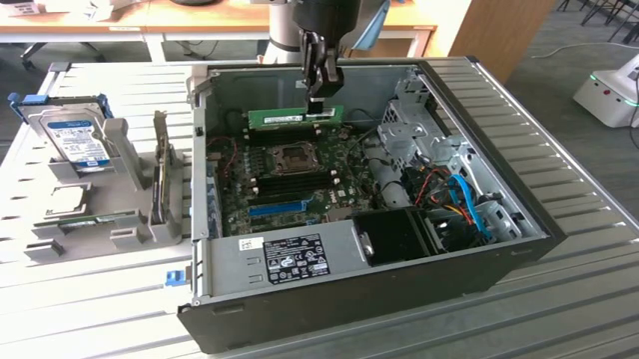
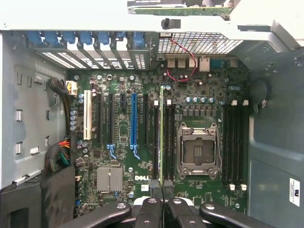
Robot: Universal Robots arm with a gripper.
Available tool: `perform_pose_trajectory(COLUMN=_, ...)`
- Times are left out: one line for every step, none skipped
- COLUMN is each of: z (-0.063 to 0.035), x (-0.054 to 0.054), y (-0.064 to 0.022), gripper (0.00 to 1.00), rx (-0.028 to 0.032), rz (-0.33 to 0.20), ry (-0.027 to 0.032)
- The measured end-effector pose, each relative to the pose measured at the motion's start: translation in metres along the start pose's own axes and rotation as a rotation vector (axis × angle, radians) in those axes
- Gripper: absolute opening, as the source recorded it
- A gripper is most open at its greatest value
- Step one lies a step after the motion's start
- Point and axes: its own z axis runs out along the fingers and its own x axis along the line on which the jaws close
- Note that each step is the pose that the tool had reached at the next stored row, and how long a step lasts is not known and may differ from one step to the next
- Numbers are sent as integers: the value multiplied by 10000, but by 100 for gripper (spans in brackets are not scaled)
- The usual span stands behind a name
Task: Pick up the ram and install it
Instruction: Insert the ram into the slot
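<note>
One ram [image 1: 280, 117] clamped in jaws, on edge over motherboard [image 1: 239, 176].

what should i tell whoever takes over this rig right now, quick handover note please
Gripper: shut on the ram, which it holds upright on its edge.
Where: inside the open computer case, at the memory slots beside the empty processor socket.
Done: ram picked up and brought to the slots.
Left: ram not released; cannot tell whether it is seated in a slot.
</note>
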Motion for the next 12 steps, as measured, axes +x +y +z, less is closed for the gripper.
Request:
perform_pose_trajectory(z=0, x=0, y=0, gripper=12, rx=0, rz=0, ry=0)
perform_pose_trajectory(z=0, x=0, y=0, gripper=12, rx=0, rz=0, ry=0)
perform_pose_trajectory(z=0, x=0, y=0, gripper=12, rx=0, rz=0, ry=0)
perform_pose_trajectory(z=0, x=0, y=0, gripper=12, rx=0, rz=0, ry=0)
perform_pose_trajectory(z=2, x=0, y=0, gripper=12, rx=0, rz=0, ry=0)
perform_pose_trajectory(z=6, x=-1, y=0, gripper=12, rx=1, rz=0, ry=-2)
perform_pose_trajectory(z=10, x=0, y=0, gripper=12, rx=1, rz=0, ry=0)
perform_pose_trajectory(z=15, x=0, y=0, gripper=12, rx=0, rz=0, ry=1)
perform_pose_trajectory(z=25, x=0, y=0, gripper=12, rx=0, rz=0, ry=-1)
perform_pose_trajectory(z=40, x=0, y=0, gripper=12, rx=0, rz=0, ry=0)
perform_pose_trajectory(z=58, x=0, y=0, gripper=12, rx=0, rz=0, ry=0)
perform_pose_trajectory(z=76, x=0, y=-1, gripper=12, rx=0, rz=0, ry=0)
